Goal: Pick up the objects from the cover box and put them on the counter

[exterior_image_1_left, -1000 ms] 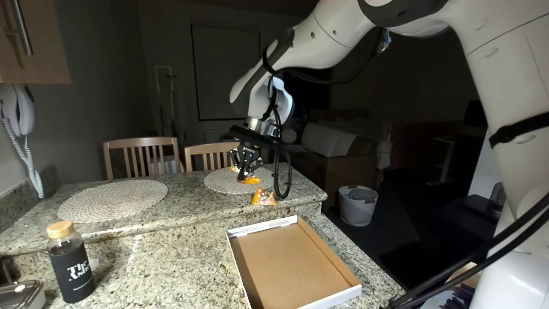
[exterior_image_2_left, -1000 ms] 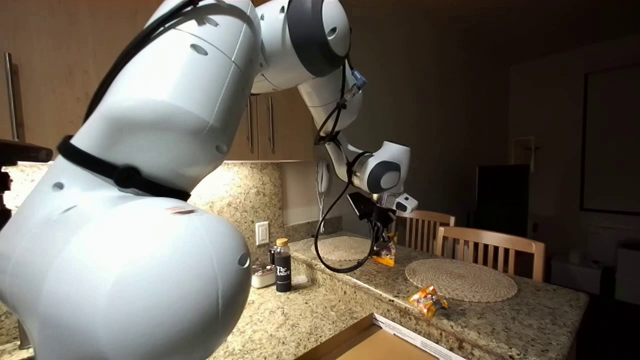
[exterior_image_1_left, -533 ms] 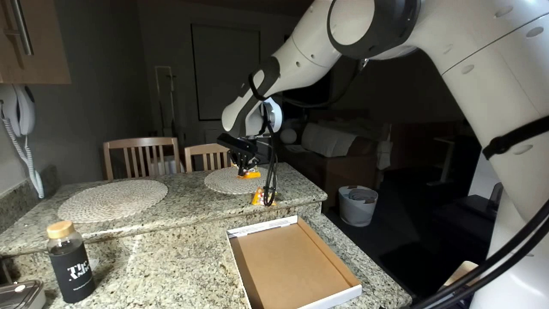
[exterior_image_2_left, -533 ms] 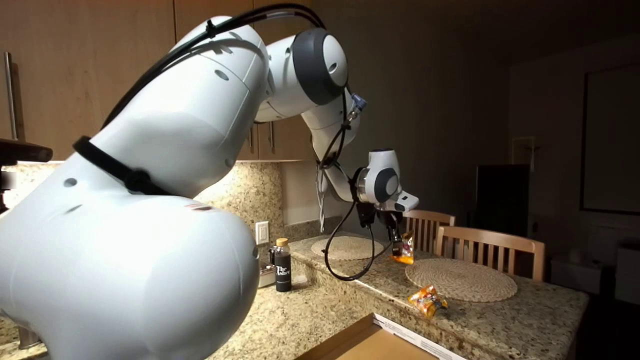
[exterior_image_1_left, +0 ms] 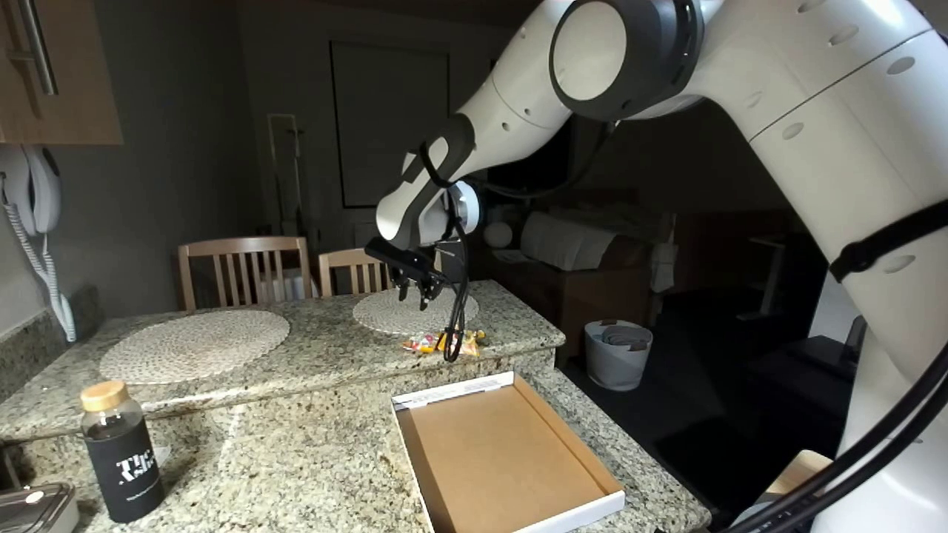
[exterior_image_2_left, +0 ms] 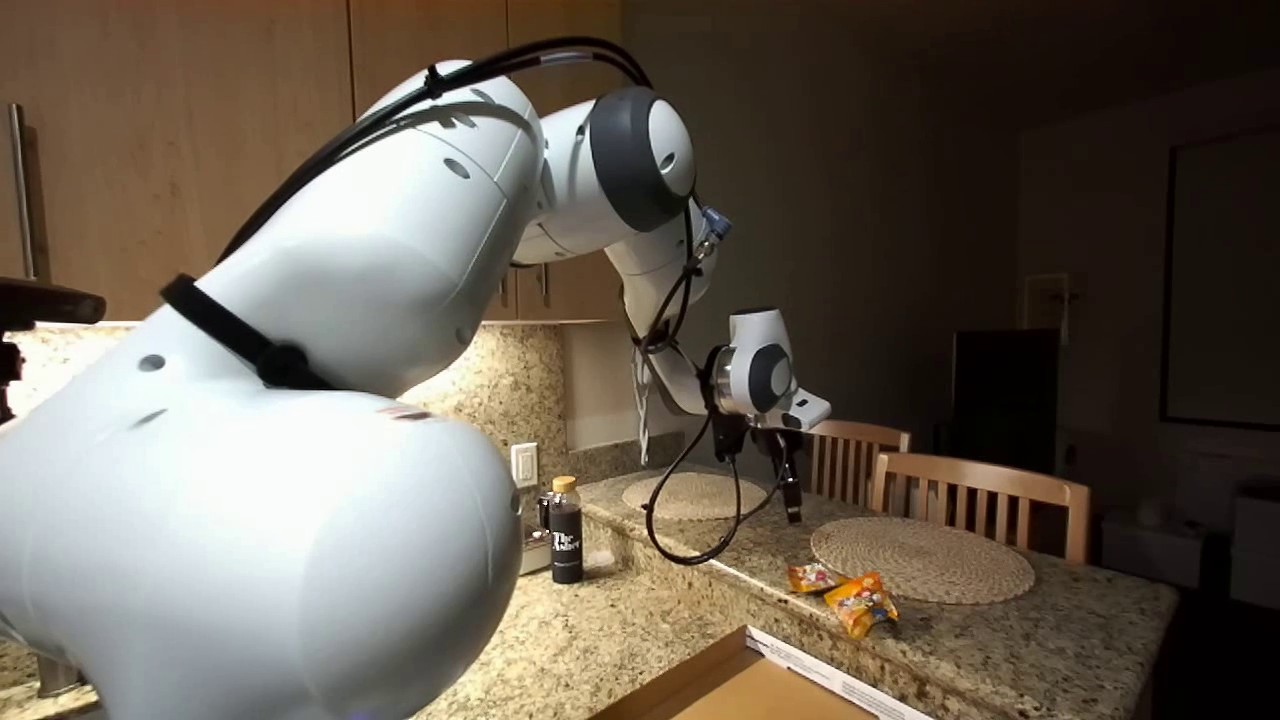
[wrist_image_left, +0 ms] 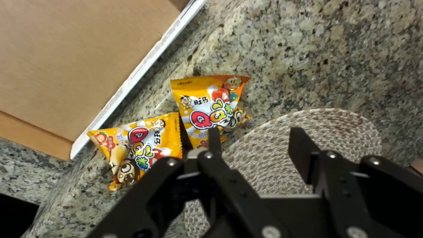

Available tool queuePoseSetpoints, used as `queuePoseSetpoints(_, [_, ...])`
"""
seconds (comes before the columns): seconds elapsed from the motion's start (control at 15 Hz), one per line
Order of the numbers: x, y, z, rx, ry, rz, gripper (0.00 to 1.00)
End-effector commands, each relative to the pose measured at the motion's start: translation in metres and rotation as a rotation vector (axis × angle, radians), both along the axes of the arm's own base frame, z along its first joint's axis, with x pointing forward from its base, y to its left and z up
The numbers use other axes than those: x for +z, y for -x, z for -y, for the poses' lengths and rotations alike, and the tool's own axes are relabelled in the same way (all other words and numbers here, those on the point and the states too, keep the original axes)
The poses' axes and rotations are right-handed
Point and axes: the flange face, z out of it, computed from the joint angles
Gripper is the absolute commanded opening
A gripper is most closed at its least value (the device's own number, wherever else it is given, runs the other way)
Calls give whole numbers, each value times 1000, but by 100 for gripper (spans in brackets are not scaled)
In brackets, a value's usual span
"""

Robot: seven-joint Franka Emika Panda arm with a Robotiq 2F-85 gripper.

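Observation:
Two orange-yellow wedge-shaped packets, the objects, lie close beside each other on the raised counter. In the wrist view the upper packet is right of the lower-left packet; in an exterior view they are the nearer packet and the farther packet. The cover box stands on the lower level, its brown floor bare where visible. My gripper is open with nothing between its fingers, above the counter and apart from both packets; the left finger overlaps the upper packet only in the view.
A round woven placemat is under the gripper, and another placemat is farther along the counter. A bottle stands on the lower level. Chairs are behind the counter. The arm's cable loop hangs in front of a packet.
The gripper has opened and let go of the packet it held, which has dropped onto the counter beside the other one. The arm has shifted and lowered; the box has stayed in place.

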Motion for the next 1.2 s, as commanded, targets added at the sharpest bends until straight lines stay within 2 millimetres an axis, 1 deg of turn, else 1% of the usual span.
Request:
queuePoseSetpoints(0.0, [4,1,-5,-11,-3,18,87])
queuePoseSetpoints(0.07, [4,1,-6,-7,-5,20,94])
queuePoseSetpoints(0.2, [5,4,-10,13,-16,18,100])
queuePoseSetpoints(0.33, [2,15,-19,51,-38,-42,100])
queuePoseSetpoints(0.4, [-2,25,-20,66,-31,-134,100])
queuePoseSetpoints(0.47, [-4,34,-22,86,-36,-190,100])
queuePoseSetpoints(0.53, [-15,64,-17,128,-35,-240,100])
queuePoseSetpoints(0.67, [-21,89,-15,215,-22,-315,100])
queuePoseSetpoints(0.87, [-31,135,-5,359,2,-388,100])
queuePoseSetpoints(1.13, [-43,196,4,568,63,-410,100])
